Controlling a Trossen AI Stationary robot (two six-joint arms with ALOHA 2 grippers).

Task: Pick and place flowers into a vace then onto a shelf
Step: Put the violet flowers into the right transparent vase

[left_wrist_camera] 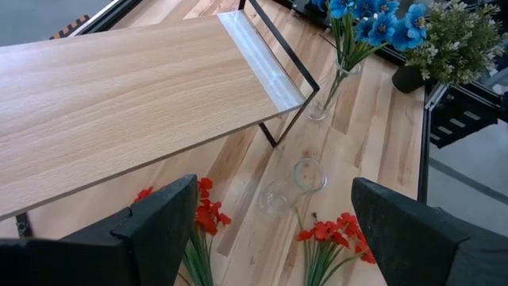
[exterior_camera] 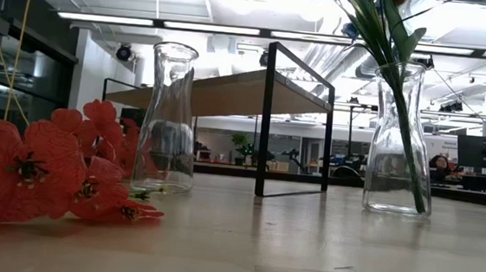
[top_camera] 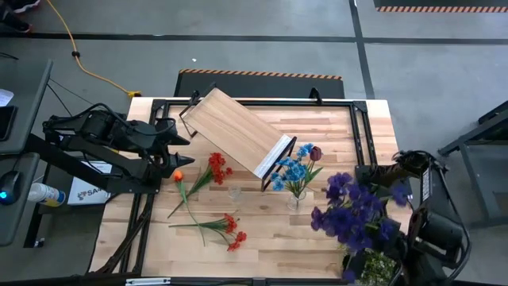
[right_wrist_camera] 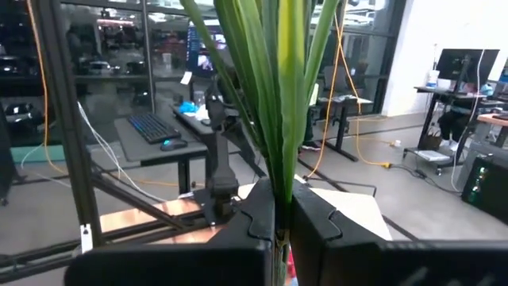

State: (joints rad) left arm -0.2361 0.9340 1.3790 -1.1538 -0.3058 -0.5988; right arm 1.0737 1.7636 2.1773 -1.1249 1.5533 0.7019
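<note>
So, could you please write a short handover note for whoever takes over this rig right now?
Left gripper: open, empty, by the shelf's left end.
Right gripper: shut on the purple flowers, held at the table's right side.
Done: blue and dark red flowers stand in one vase.
Left: red flowers, another red bunch and an orange flower lie on the table; the empty vase is unfilled; nothing is on the shelf.
</note>
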